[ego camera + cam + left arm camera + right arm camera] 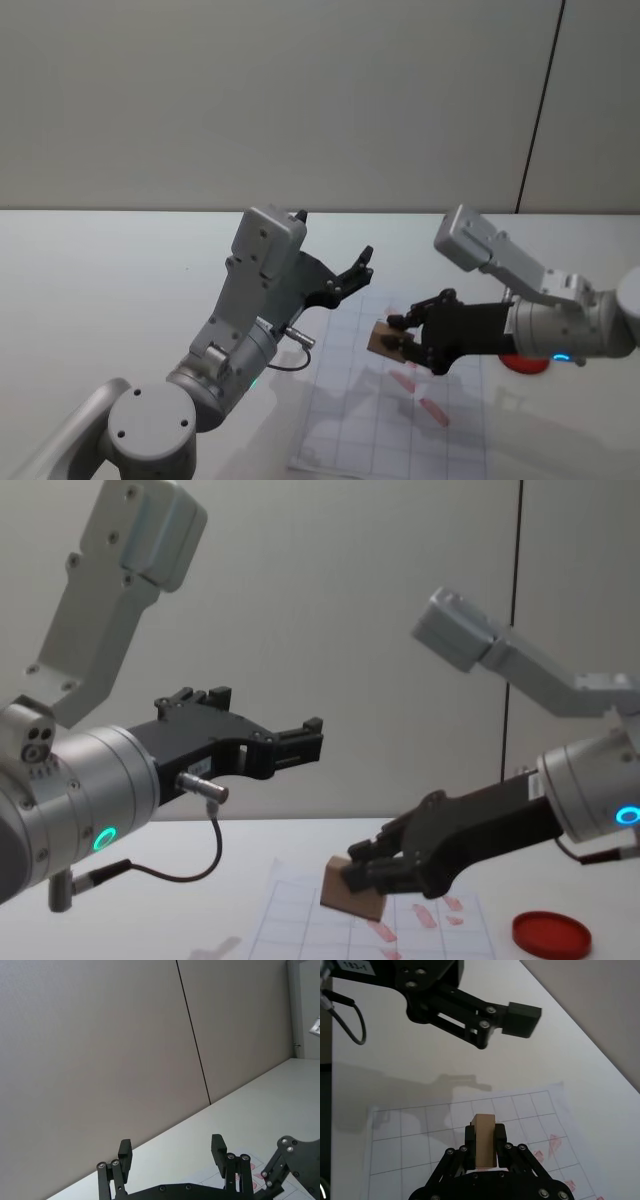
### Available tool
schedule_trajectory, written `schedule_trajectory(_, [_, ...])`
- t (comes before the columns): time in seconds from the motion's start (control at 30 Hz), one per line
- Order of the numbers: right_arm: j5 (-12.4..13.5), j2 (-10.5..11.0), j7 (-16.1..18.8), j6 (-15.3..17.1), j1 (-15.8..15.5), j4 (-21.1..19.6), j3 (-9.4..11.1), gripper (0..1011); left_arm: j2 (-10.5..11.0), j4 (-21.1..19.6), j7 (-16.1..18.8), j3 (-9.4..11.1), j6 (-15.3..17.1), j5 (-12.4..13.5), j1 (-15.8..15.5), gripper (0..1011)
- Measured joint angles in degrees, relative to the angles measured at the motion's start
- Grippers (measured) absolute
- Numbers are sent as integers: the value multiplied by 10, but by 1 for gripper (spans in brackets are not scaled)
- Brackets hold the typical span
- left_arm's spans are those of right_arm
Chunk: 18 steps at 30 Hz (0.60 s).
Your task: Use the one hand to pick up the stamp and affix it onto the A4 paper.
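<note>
Stamp, inked face hidden, sits clamped in the hand over the A4 paper; idle left gripper gapes.

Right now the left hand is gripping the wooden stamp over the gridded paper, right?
No, it's the right hand gripping the stamp over the paper, as the chest view shows. The left hand is open and empty.
</note>
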Motion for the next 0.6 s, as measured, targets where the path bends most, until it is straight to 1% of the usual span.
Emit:
schedule_trajectory(0.33, [5,0,32,10,-3,-2,-12,224,0,0,0,0,0,0,0,1002])
schedule_trajectory(0.6, [3,3,61,27,-8,-5,-22,223,0,0,0,0,0,0,0,1002])
